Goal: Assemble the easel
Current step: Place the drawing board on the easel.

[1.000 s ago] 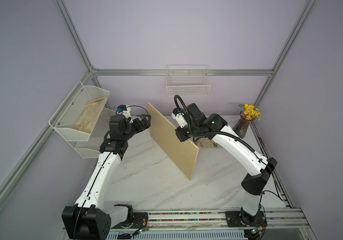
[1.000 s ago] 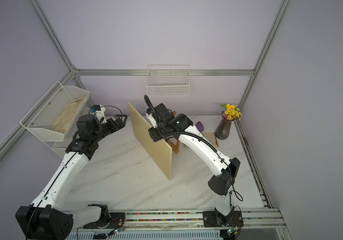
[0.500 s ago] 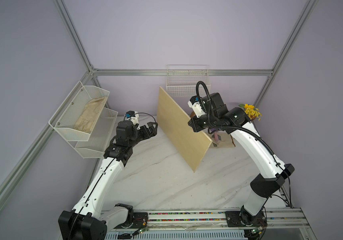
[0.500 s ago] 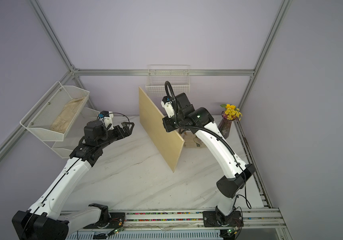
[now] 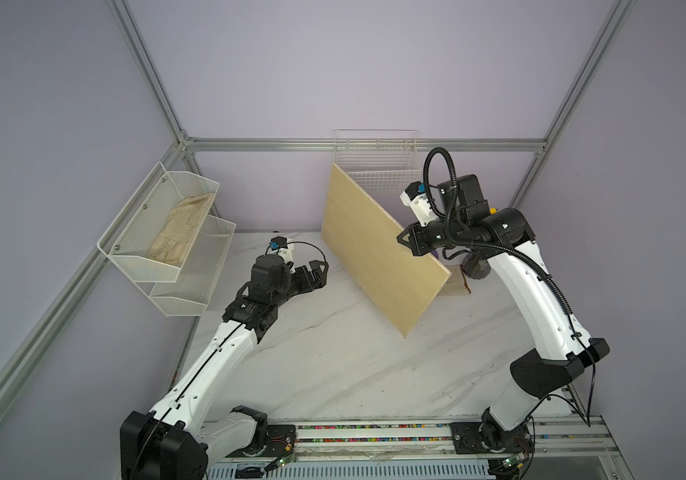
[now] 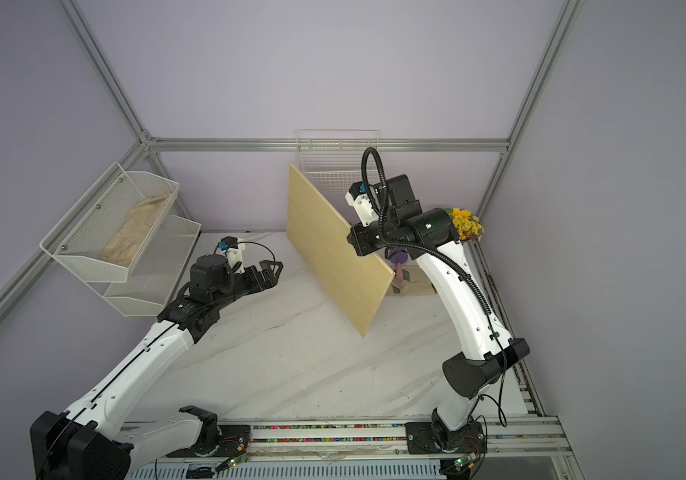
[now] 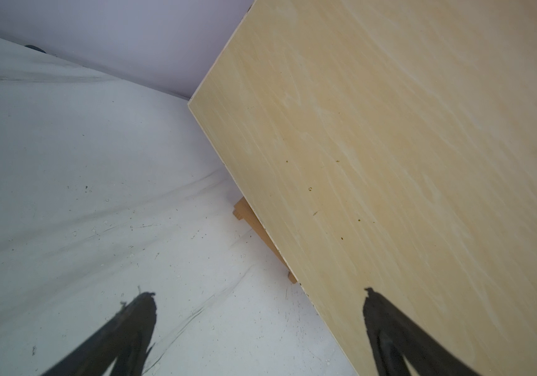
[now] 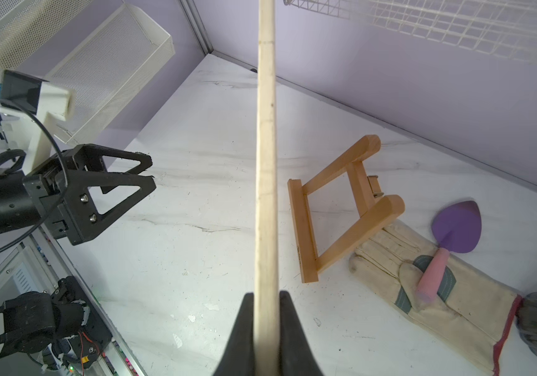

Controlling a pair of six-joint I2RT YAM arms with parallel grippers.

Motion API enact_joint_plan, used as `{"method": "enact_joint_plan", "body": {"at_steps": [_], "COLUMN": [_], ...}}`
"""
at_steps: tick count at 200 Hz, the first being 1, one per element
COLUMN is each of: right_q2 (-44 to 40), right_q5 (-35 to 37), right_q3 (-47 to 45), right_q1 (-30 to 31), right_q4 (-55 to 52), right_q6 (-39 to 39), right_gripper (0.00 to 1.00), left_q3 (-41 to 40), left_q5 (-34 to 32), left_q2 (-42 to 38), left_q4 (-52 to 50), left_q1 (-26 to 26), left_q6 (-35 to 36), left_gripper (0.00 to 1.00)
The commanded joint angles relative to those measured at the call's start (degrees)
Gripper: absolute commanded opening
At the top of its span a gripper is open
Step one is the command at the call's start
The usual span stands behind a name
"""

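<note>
Easel [image 8: 342, 208]: hidden behind board [image 5: 378, 249] in both top views. L wrist view shows only part of the ledge bar past the board edge, rest occluded. R wrist view shows it whole: standing on table [image 8: 195, 260], on opposite side of board from L gripper [image 5: 318, 270]. Orange-brown wood, 2 slanted legs, crossbars, wider ledge bar; one leg tip overlaps glove [image 8: 439, 293] in view. R gripper [image 8: 266, 294] clamped on board edge, board tilted. L gripper jaws wide apart, empty, near board.
</note>
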Motion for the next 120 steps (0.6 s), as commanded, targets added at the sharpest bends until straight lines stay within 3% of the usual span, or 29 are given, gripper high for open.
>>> {"method": "enact_joint_plan", "body": {"at_steps": [1,120], "right_q2": [-5.2,-8.7], "right_q5": [-0.4,1.0], "right_q3": [4.4,1.4], "right_q1": [-2.0,-2.4], "right_q4": [8.4,4.0], "right_q6": [-1.7,-8.2], "right_gripper": [0.0,0.0], "left_q3": [-2.4,-3.7], "left_q5": [-1.3,-1.1], "left_q2": [-1.2,-0.1], "left_q4": [4.4,6.2], "left_q1": [-0.6,-0.7], "left_q6": [0.2,0.6], "left_gripper": [1.0,1.0]}}
